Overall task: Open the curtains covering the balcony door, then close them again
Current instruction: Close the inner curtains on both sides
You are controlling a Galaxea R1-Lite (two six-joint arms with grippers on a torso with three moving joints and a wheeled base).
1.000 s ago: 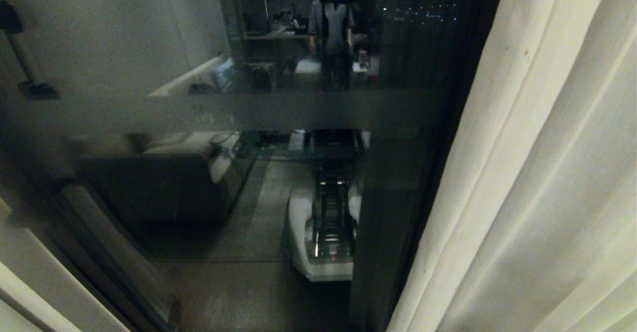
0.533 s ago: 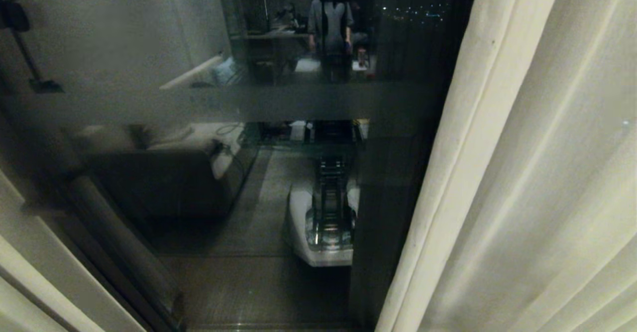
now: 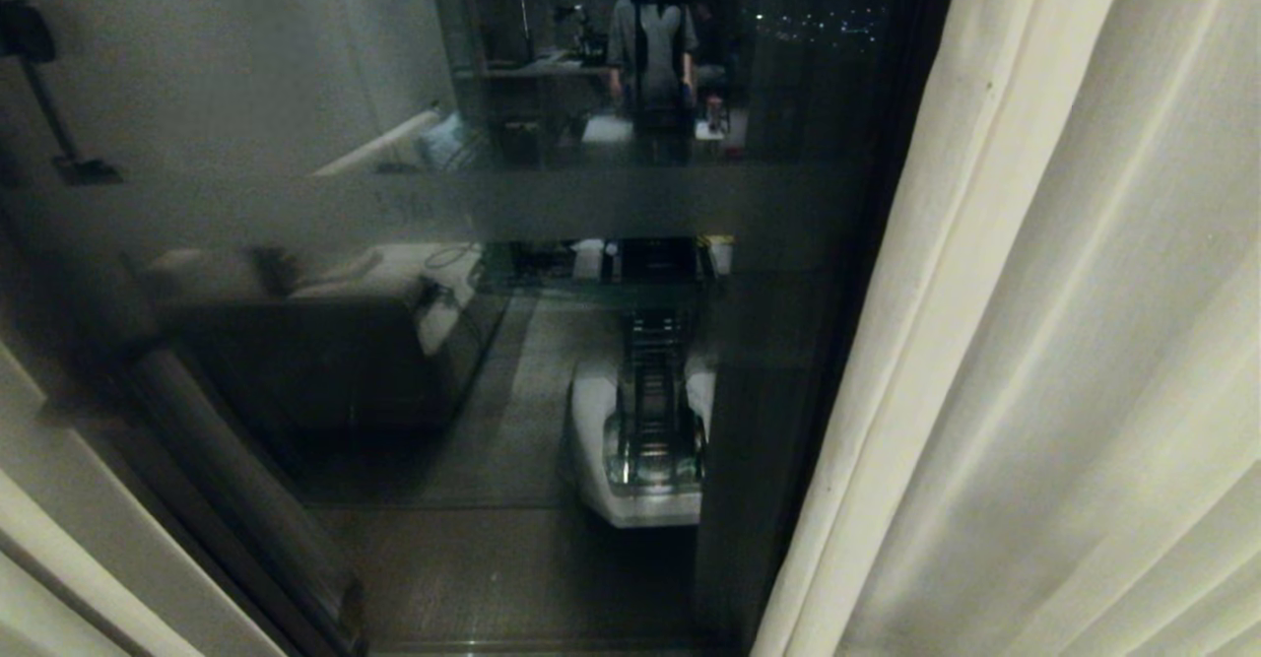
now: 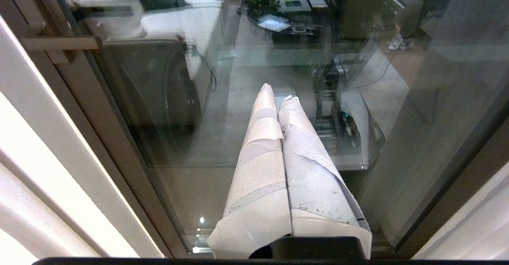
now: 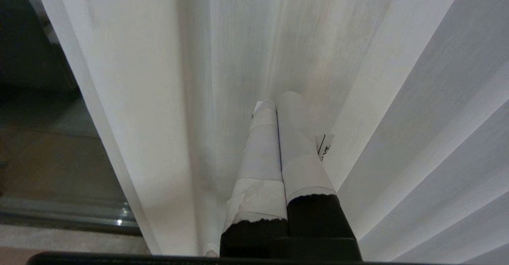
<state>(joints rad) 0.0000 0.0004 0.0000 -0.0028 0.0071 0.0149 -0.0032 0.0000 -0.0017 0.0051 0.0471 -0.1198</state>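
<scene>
- You had the curtains (image 3: 1064,342) parted: one cream panel hung down the right side of the head view, and a strip of the other showed at the lower left corner (image 3: 59,578).
- Between them the balcony door (image 3: 552,204) stood bare, its frosted band running across the glass and its dark frame (image 3: 867,243) just beside the right panel's hemmed edge.
- Your left gripper (image 4: 274,94) faced the uncovered glass with its taped fingers pressed together and nothing between them.
- Your right gripper (image 5: 276,100) pointed straight into the right panel (image 5: 246,38), fingers likewise closed tight and empty; whether the tips touched the cloth I could not tell.
- The relation that mattered: the right panel's pleats ran vertically, floor to top, and its free hemmed edge (image 5: 103,118) lay off to the glass side of your right fingers (image 5: 294,130).
- I judged the right arm nearer that edge, and the left arm nearer the other panel (image 4: 47,157) beside the door frame.
- Closing would likely call for spreading the fingers first, then taking the hem across its thickness.
</scene>
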